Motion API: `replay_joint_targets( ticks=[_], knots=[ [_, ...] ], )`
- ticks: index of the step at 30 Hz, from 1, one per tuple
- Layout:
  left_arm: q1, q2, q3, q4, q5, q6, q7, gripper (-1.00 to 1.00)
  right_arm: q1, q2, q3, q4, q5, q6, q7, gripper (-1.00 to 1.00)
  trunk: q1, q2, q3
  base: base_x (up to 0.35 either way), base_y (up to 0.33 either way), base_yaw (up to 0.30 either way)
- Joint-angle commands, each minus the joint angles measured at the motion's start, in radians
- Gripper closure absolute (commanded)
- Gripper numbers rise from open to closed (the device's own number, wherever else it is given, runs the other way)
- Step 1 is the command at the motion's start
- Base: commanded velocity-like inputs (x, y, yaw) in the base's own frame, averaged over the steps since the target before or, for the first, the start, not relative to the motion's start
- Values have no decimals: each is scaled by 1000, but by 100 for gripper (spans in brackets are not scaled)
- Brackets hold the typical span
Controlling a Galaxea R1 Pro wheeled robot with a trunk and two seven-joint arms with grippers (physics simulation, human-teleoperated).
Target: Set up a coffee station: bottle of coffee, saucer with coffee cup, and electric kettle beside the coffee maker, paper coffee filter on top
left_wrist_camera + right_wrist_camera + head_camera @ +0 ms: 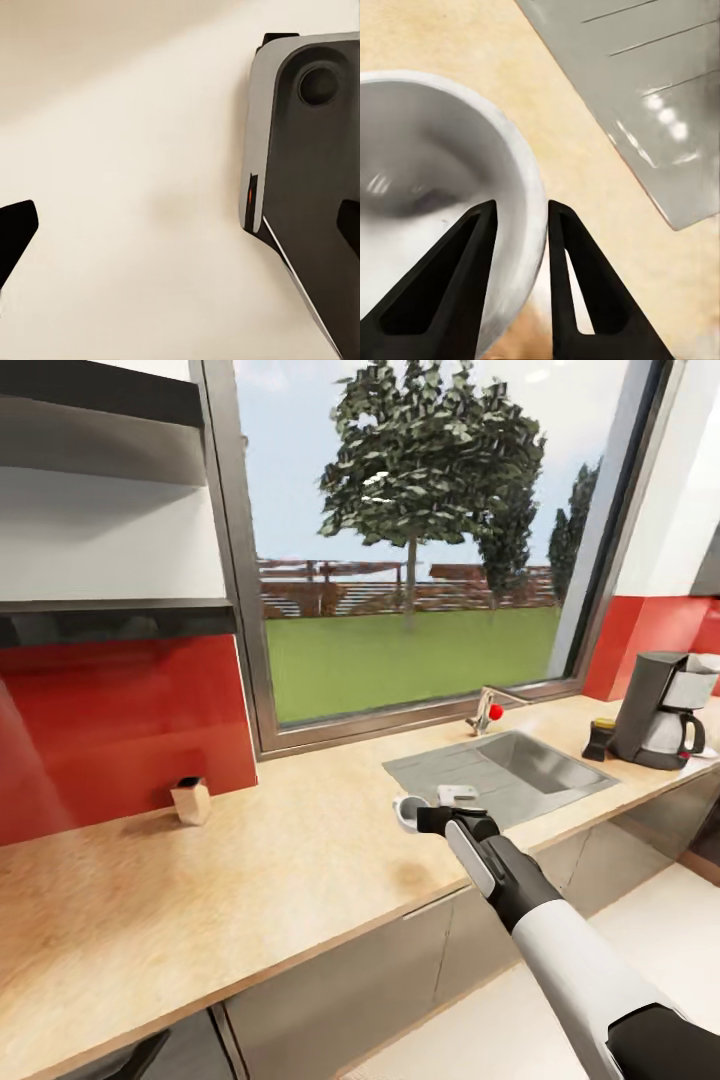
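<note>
countertop (250, 860) of light beige wood runs under a wide window (420, 540), with a red backsplash (110, 730) at the left end and an inset steel sink (520, 765) with a faucet (485, 712) near the middle. the right arm reaches in from the lower right, and the right gripper (425, 818) sits at the counter just beside the sink's drainboard corner. there it holds the coffee cup (408, 810), small and white. in the right wrist view the cup (435, 187) fills the near side, and the two black fingers (577, 285) straddle its rim, one inside the bowl and one outside, closed narrowly on the wall. past the cup, that view shows bare counter and the grey ribbed drainboard (660, 90).

the coffee maker (663, 710) stands on the counter at the far right, beyond the sink, black with a pale front and its carafe handle toward the room. just beside it on the sink side is the bottle of coffee (600, 738), dark with a yellow cap. a small tan block with a dark top (191, 800) stands alone near the backsplash, well apart from the cup.

the left wrist view looks down on a pale floor and part of the robot's grey and dark base (307, 172); black fingertips (15, 232) of the left gripper show at opposite edges, spread wide with nothing between them.
</note>
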Motion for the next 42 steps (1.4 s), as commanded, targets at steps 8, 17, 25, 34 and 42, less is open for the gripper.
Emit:
replay_joint_targets(
  ticks=[8, 17, 25, 34, 42],
  knots=[
    [0, 0, 9, 0, -8, -4, -3, -100, -1, 0, 3, -1, -12, 1, -6, 100, 1, -3, -2, 84, -273, -295],
    [0, 0, 9, 0, -7, -4, -3, -100, -1, 0, 3, -1, -12, 1, -6, 100, 1, -3, -2, 107, -273, -296],
    [0, 0, 9, 0, -7, -4, -3, -100, -1, 0, 3, -1, -12, 1, -6, 100, 1, -3, -2, 111, -273, -296],
    [0, 0, 9, 0, -7, -4, -3, -100, -1, 0, 3, -1, -12, 1, -6, 100, 1, -3, -2, 136, -273, -296],
    [0, 0, 10, 0, -7, -4, -3, -100, -1, 0, 3, -1, -12, 1, -6, 100, 1, -3, -2, 180, -243, -296]
  ],
)
